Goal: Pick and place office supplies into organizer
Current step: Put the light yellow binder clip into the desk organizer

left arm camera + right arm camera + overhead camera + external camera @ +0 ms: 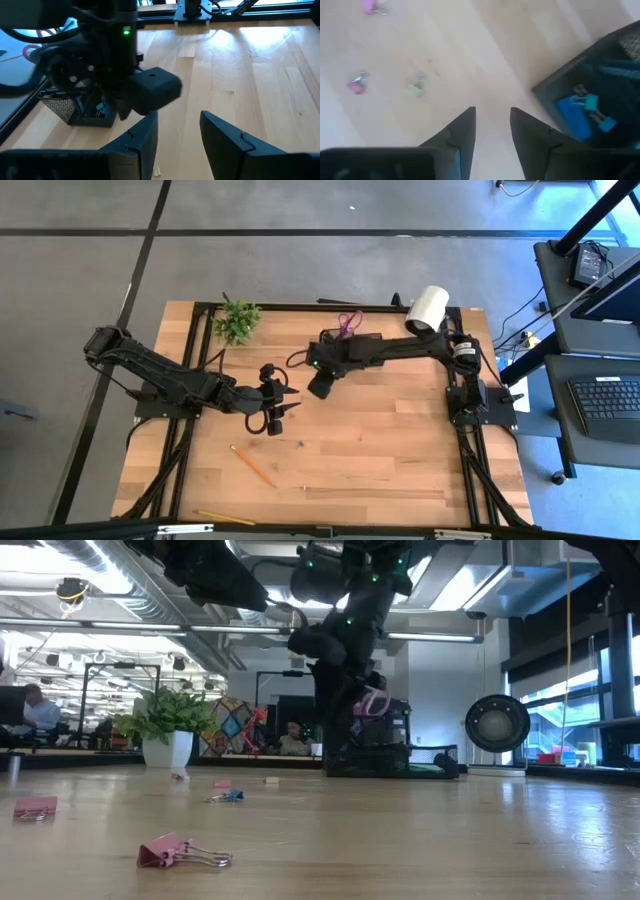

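1. Table (400, 440), pale wooden planks in a black frame, fills the middle of the high view; both dark arms reach in from its sides.
2. White cylinder (428, 308) lies at about 1 o'clock from the table's centre, near the far edge by the right arm's base.
3. Left gripper (283, 406) hangs just left of centre, at about 9 o'clock; its fingers (142, 142) are parted with bare wood between them, grasping nothing.
4. Right gripper (321, 386) sits just beyond centre, at about 12 o'clock, beside the organizer's near edge. Its fingers (462, 132) stand apart with only tabletop in the gap, so it is released and empty.
5. Organizer (350, 343), a black mesh tray, stands at about 12 o'clock near the far edge, partly under the right arm. Purple scissor handles (349, 322) stick up from it. The right wrist view shows blue and teal binder clips (584, 114) lying in one compartment.
6. Small green plant (237, 320) in a white pot stands at about 11 o'clock.
7. Orange pencil (254, 466) lies at about 7 o'clock, on the near part of the table; a yellow pencil (225, 518) lies nearer the front edge.
8. Pink binder clip (178, 852) lies closest in the low view, with another pink clip (35, 807) off to its side and a blue clip (228, 796) farther back.
9. Tiny blue item (300, 444) lies at about 6 o'clock, just in front of the left gripper.
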### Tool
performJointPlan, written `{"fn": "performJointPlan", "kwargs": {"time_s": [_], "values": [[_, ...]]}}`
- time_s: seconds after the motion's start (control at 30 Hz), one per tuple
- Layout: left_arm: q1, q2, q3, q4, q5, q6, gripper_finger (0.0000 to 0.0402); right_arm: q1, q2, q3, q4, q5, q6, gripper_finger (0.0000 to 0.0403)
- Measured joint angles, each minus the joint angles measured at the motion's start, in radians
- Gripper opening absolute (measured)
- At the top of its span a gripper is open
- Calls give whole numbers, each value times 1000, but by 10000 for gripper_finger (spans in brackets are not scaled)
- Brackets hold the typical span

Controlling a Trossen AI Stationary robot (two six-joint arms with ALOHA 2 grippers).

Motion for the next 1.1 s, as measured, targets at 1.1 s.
{"fn": "performJointPlan", "kwargs": {"time_s": [1.1], "values": [[-42, 29, -1, -410, 249, 127, 141, 116, 5, 2, -194, 166, 430, 126]]}}
